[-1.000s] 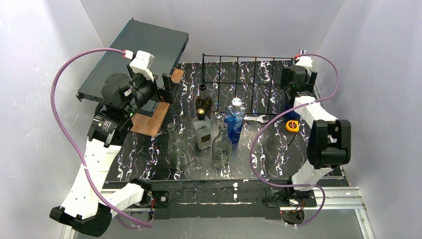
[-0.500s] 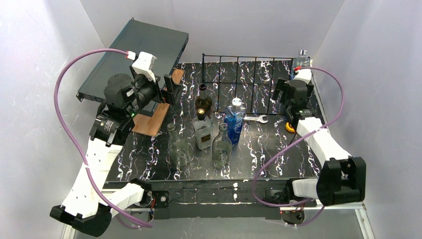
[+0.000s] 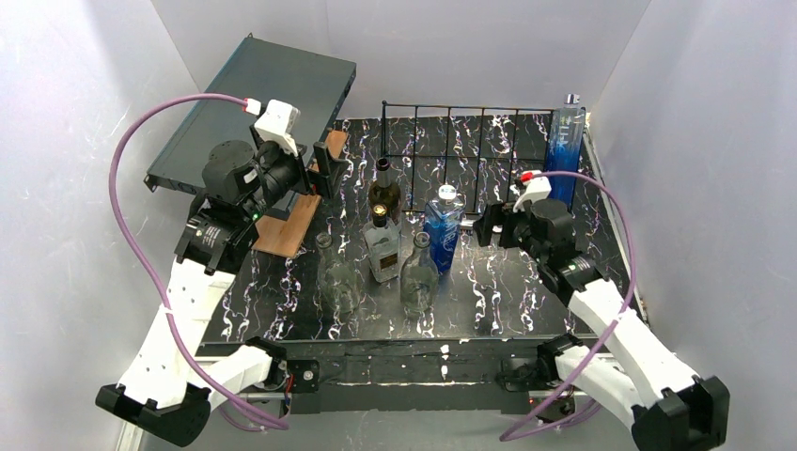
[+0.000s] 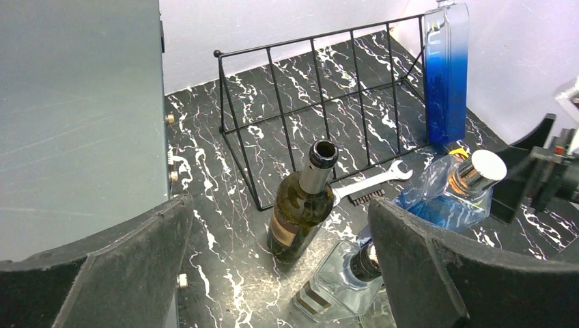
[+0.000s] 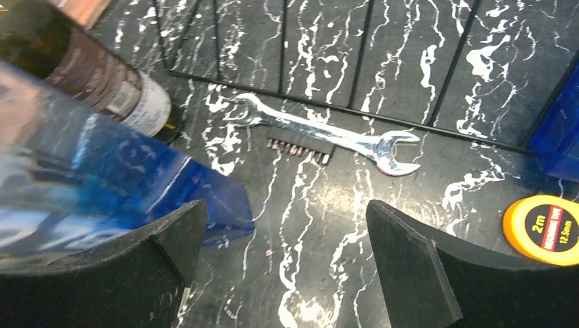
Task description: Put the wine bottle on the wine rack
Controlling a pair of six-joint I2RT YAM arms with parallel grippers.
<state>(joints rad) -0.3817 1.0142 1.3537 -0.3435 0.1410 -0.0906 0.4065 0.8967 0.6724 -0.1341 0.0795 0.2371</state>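
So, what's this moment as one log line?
left pincer open, facing dark glass wine bottle | right pincer open, empty | bottle upright before black wire wine rack

Wrench (image 5: 328,137) touching small brush (image 5: 300,148); yellow tape measure (image 5: 546,229) nearby; grey box (image 3: 254,103) back left.

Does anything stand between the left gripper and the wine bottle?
Nothing visible does. The open left gripper faces the wine bottle directly; the clear square bottle stands beside that path, nearer the arms' bases.
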